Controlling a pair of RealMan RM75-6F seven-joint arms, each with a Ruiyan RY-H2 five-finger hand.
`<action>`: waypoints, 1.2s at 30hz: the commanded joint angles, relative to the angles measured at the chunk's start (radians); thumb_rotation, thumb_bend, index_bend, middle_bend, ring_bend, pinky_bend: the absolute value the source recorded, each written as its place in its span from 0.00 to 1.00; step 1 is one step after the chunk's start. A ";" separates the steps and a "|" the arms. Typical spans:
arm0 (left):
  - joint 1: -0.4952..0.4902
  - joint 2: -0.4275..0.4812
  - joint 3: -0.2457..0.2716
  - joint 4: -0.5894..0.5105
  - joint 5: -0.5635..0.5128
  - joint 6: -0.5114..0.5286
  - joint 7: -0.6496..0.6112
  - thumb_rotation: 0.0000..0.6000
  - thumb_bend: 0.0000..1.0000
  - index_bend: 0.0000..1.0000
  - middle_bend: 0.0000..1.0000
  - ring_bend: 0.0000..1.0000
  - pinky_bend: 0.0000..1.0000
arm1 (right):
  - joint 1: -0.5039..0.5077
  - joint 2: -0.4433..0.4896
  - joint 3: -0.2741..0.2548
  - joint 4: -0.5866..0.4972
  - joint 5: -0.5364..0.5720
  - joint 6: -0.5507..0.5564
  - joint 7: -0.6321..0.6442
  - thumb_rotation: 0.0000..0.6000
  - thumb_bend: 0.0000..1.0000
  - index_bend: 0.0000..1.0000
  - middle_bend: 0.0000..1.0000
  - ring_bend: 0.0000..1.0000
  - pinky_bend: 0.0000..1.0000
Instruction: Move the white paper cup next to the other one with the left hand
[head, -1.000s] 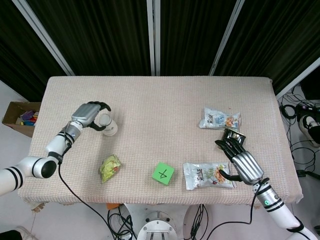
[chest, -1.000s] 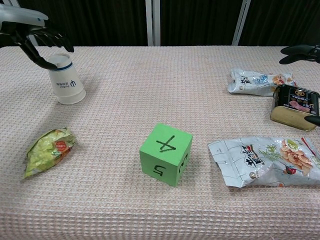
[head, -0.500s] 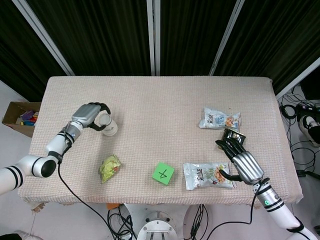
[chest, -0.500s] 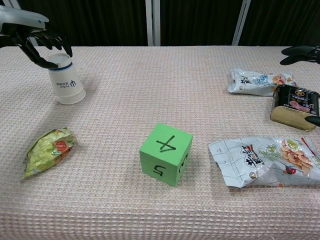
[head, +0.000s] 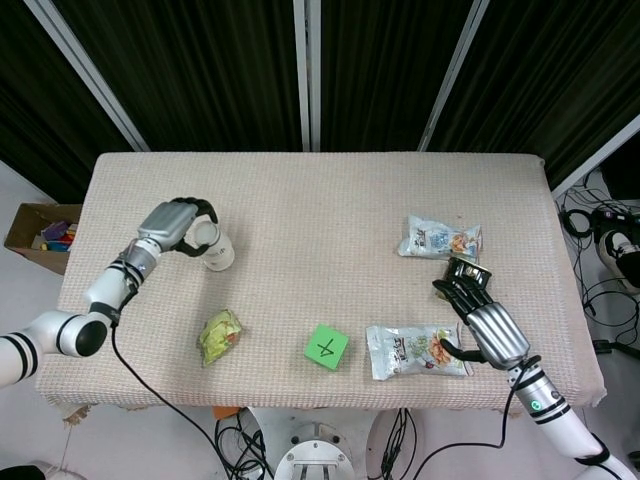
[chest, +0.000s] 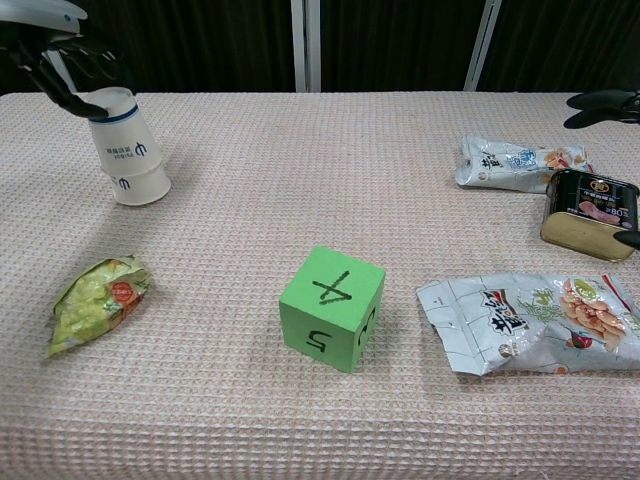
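Note:
Two white paper cups stand upside down and nested at the table's left. The upper cup (chest: 120, 135) (head: 207, 236) is raised and tilted, part way off the lower cup (chest: 141, 186) (head: 221, 259), which stays on the cloth. My left hand (head: 172, 224) (chest: 52, 70) grips the upper cup around its top end, fingers curled over it. My right hand (head: 486, 325) lies at the right front with its fingers spread, holding nothing. Its fingertips (chest: 603, 101) reach toward a can.
A green numbered cube (chest: 332, 308) sits at the front middle, with a crumpled green snack bag (chest: 96, 300) left of it. On the right lie a dark meat can (chest: 589, 212), a white snack pack (chest: 510, 163) and a larger snack bag (chest: 530, 322). A cardboard box (head: 40, 232) stands off the left edge.
My left hand has lifted the upper cup up and slightly back, exposing the lower cup's rim beneath it. The right hand has barely moved.

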 joint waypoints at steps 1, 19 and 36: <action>0.005 0.045 -0.006 -0.049 0.002 0.030 0.015 1.00 0.37 0.40 0.18 0.13 0.15 | -0.001 0.001 0.000 0.001 -0.001 0.003 0.002 1.00 0.23 0.04 0.12 0.00 0.04; -0.004 0.084 -0.064 -0.260 0.126 0.153 0.035 1.00 0.37 0.41 0.18 0.13 0.15 | -0.018 0.001 -0.009 0.014 -0.011 0.030 0.021 1.00 0.23 0.04 0.12 0.00 0.04; -0.177 -0.196 0.032 -0.035 -0.157 0.106 0.309 1.00 0.37 0.41 0.18 0.13 0.15 | -0.026 0.011 -0.012 0.036 -0.004 0.036 0.057 1.00 0.23 0.04 0.12 0.00 0.04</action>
